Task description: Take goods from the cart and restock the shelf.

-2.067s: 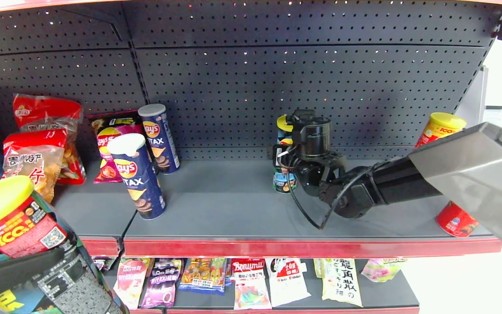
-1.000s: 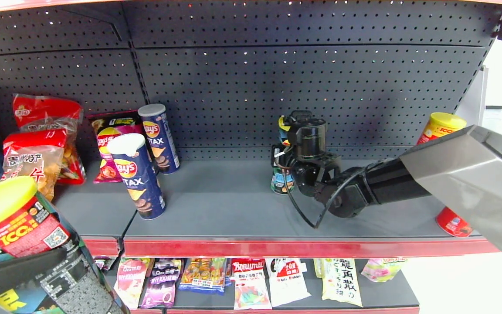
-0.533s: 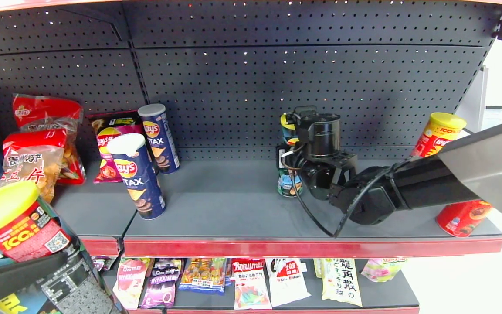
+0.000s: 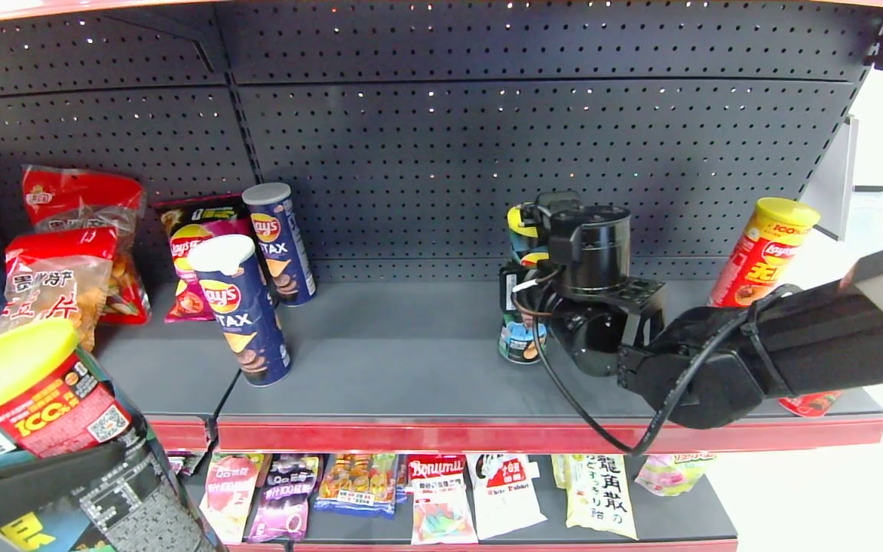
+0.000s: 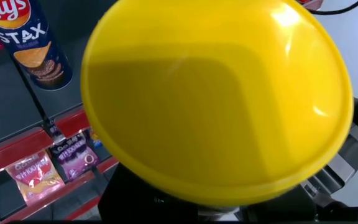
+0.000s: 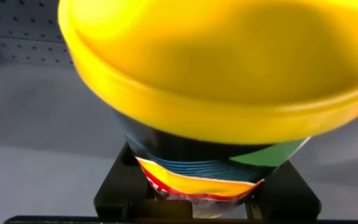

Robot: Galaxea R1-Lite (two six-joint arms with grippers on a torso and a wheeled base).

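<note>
Since the earlier frames, the right arm has carried its load toward the robot's right and nearer the shelf's front lip, the whole wrist now looming larger in the head view. Clamped between the fingers of the right pincer (image 6: pixel 207 188) is the blue can (image 4: pixel 520 339). It stands upright with its long axis vertical, yellow lid up and base down at the shelf (image 4: pixel 411 368) board. I cannot tell whether the base touches the board or hangs just above it. To set it down well, I would bring it down until the base sits flat, keep the axis plumb, let go only once the board bears the weight, and back off straight so no finger tips it. A red tube (image 4: pixel 763 257) stands to the pincer's right, and two dark tubes (image 4: pixel 242 307) stand well apart to its left. The left pincer (image 4: pixel 66 460) grips a red can (image 4: pixel 27 399) low and far to the left.
</note>
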